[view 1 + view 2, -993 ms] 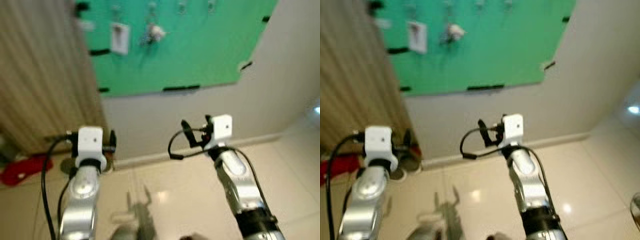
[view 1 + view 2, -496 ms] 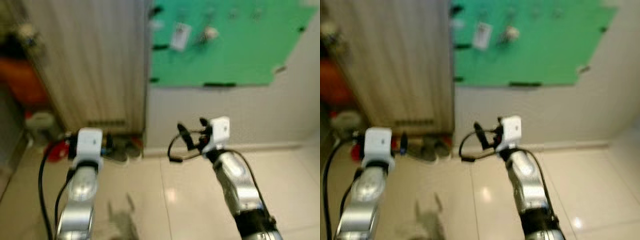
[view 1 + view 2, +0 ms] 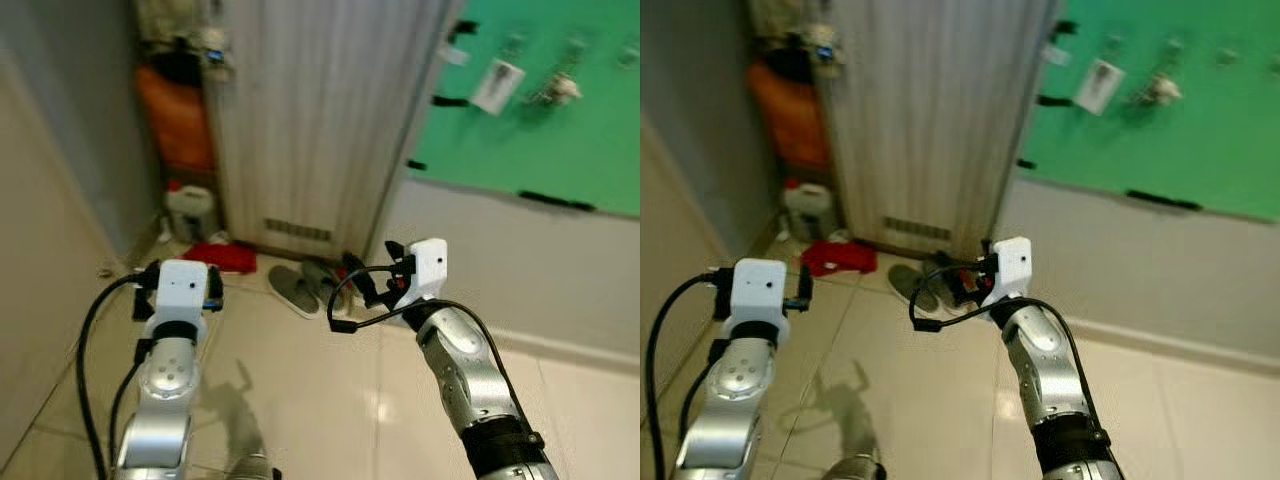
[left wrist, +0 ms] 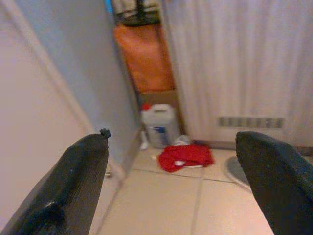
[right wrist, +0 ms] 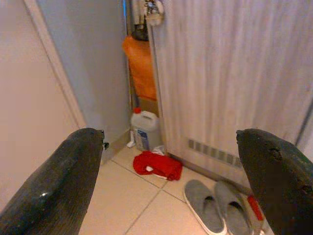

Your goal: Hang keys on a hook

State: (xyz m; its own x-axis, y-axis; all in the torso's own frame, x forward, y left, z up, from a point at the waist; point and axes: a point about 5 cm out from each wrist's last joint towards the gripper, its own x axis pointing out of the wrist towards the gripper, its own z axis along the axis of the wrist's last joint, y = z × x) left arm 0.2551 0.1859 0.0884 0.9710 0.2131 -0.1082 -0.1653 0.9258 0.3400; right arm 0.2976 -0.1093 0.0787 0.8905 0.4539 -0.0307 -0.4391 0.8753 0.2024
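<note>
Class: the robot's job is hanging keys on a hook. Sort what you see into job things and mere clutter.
Job things: green board with hooks; keys hanging on it; left gripper and right gripper, both with jaws apart.

Clutter: grey slippers; red cloth; white jug.

slippers (image 3: 300,288), red cloth (image 3: 222,256), jug (image 3: 191,210) ahead

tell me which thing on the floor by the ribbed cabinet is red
The crumpled red cloth, lying between the white jug and the grey slippers; the jug and slippers aren't red.
</note>
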